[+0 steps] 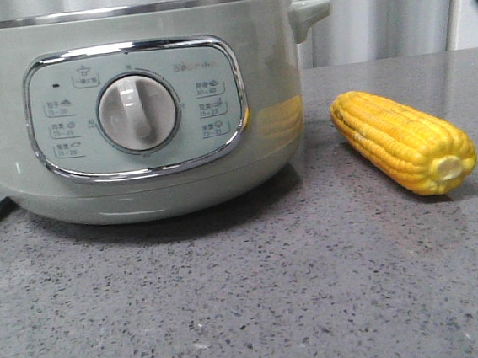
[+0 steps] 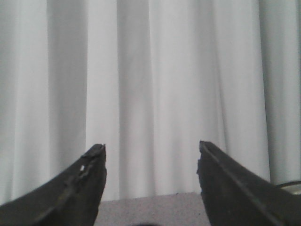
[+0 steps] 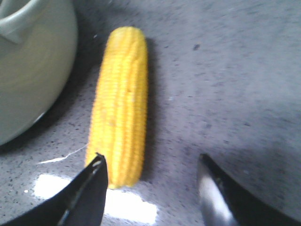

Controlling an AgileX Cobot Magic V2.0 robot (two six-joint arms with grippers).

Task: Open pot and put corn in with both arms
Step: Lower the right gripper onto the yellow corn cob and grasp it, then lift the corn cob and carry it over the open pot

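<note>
The right gripper (image 3: pixel 153 162), fingers wide, hovers above the bright yellow corn cob (image 3: pixel 120 106) beside the sage-green pot (image 1: pixel 144 112), probably lining up; the left gripper (image 2: pixel 151 153) gapes at curtains

Even soft light; glare on table (image 3: pixel 122 207); wrist views blurry.

Grey speckled stone-look countertop (image 1: pixel 259 295) – slightly glossy, light glare patches in the right wrist view. On it: the pot (image 1: pixel 144 112) at left, sitting flat, and the corn (image 1: pixel 403 139) lying on its side just right of the pot – close, not touching, stub end toward the camera.
</note>
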